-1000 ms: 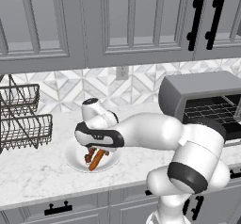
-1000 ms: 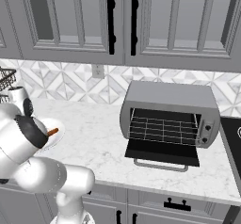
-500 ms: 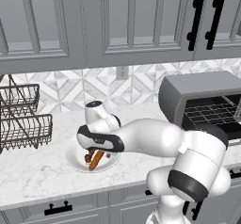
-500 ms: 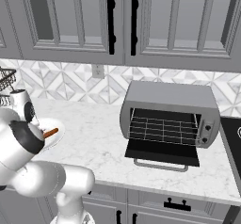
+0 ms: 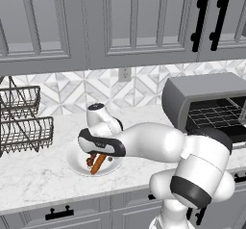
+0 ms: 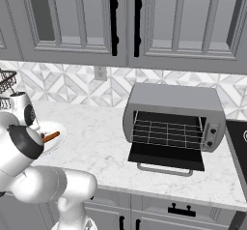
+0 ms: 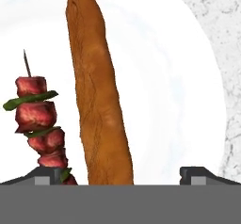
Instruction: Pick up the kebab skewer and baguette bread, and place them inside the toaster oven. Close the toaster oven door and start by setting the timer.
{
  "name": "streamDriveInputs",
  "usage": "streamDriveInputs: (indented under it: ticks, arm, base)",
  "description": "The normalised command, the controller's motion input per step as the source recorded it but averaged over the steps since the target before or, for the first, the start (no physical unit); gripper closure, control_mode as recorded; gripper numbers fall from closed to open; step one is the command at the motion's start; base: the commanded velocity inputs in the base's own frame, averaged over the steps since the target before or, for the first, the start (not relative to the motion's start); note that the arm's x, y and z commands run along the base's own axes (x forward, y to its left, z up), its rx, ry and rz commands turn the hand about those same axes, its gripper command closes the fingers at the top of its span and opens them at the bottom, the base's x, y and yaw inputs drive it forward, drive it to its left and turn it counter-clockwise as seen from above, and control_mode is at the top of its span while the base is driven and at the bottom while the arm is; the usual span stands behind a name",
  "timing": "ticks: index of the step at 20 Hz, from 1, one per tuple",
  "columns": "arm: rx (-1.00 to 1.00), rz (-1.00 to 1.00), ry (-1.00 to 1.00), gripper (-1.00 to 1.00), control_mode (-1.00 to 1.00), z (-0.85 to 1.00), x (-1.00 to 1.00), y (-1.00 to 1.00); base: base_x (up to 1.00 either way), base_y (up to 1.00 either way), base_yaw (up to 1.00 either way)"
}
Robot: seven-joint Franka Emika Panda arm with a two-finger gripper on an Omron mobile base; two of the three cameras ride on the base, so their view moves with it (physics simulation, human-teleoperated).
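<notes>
Low over the plate (image 5: 77, 163) on the marble counter (image 5: 33, 184), gripper (image 7: 121, 171) pointing straight down, fingers (image 7: 200, 173) spread wide with nothing between them but air, bread and the near end of the skewer. In the hand view, baguette (image 7: 99, 96) lying lengthwise up the middle of the white plate (image 7: 179, 91), its near end sitting between the two tips, closer to the left one, no contact visible on either side. Skewer (image 7: 40, 124) just beside the loaf on its left, red meat chunks with green bits threaded between, bare pointed stick poking out at the far end; its near end right by the left fingertip, touching or not hard to tell. From the left base view, arm (image 5: 144, 144) stretched leftwards across the counter, wrist bent down over the plate, orange loaf (image 5: 98, 164) and a dark scrap of skewer (image 5: 90, 160) peeking out underneath. From the right base view, tip of the loaf (image 6: 51, 136) showing past the elbow, plate (image 6: 55, 142) edge beneath it. Oven (image 6: 173, 115) well apart to the right on the same counter, door (image 6: 166, 156) dropped flat open, wire rack (image 6: 166, 133) bare, knobs (image 6: 210, 134) down the right of the front. Wire dish rack (image 5: 21, 122) at the far left by the wall.
</notes>
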Motion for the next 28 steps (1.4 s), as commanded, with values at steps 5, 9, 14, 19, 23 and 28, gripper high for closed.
streamDriveInputs:
  ticks: [5,9,14,19,23,28]
  arm:
    - [0.0,0.0,-0.02,-1.0,-1.0,0.0,0.09,0.03]
    - [0.0,0.0,0.0,-1.0,-1.0,-0.02,0.13,0.0]
    - [0.0,0.0,0.0,-1.0,-1.0,-0.11,0.11,0.1]
    - [0.0,0.0,0.0,-1.0,-1.0,-0.05,0.12,0.14]
    - [0.0,0.0,0.0,-1.0,-1.0,-0.04,0.16,0.1]
    - [0.0,0.0,0.0,-1.0,-1.0,-0.24,0.16,0.07]
  base:
    - [0.0,0.0,0.0]
    - [0.0,0.0,0.0]
    - [0.0,0.0,0.0]
    - [0.0,0.0,0.0]
    - [0.0,0.0,0.0]
    - [0.0,0.0,0.0]
